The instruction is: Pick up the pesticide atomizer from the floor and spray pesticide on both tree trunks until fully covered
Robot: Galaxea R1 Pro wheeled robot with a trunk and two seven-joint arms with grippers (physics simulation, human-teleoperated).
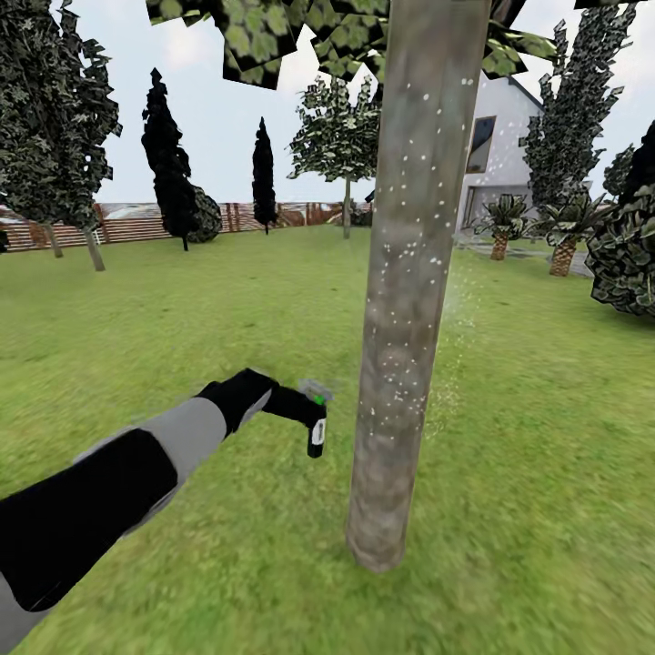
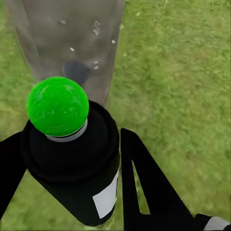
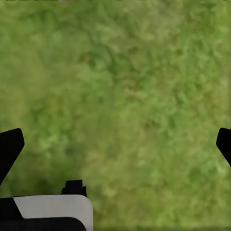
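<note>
Green grass is lying blurred beneath the right gripper, whose two black fingertips are sitting wide apart at nine and three o'clock, nothing between them, a grey-white housing showing at seven.

I see a white house far off, with a dark window. Two small palms stand near it. Tall dark pointy trees stand far back. A round bush sits on my right.
</note>
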